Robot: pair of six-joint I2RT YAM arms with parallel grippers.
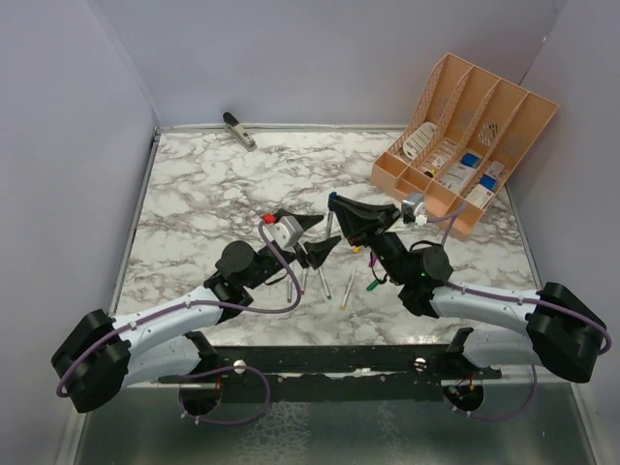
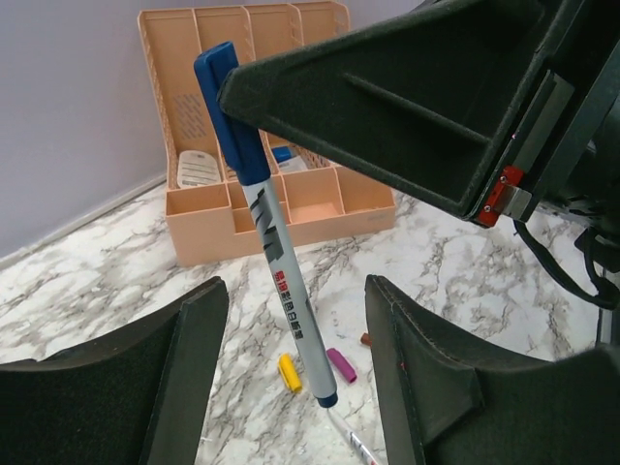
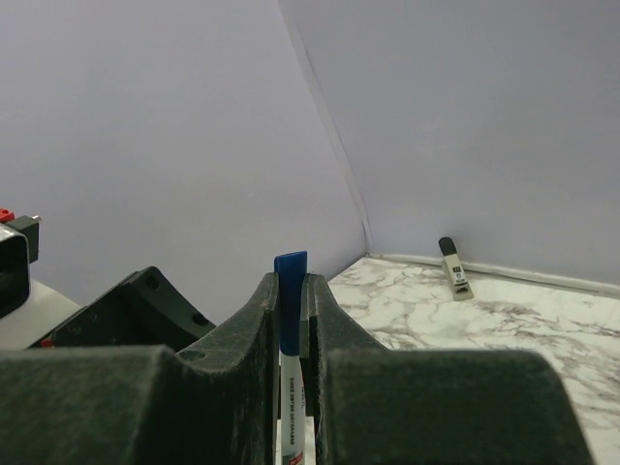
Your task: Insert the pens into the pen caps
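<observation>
My left jaws gape wide at the bottom of their wrist view, grasping nothing; the pen (image 2: 281, 271) stands tilted between them, touching neither. My right jaws, mid-frame in their view, are clenched on its blue cap (image 3: 290, 266). A yellow cap (image 2: 290, 372) and a purple cap (image 2: 341, 364) lie on the tabletop (image 2: 97, 271).

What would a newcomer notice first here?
The blue-capped pen, clamped near-upright in the right pincer, hangs between the spread fingers of the open left pincer. Next come the loose yellow cap and purple cap on the table beside the pen's lower end, then the orange organizer at the table's far right corner.
</observation>
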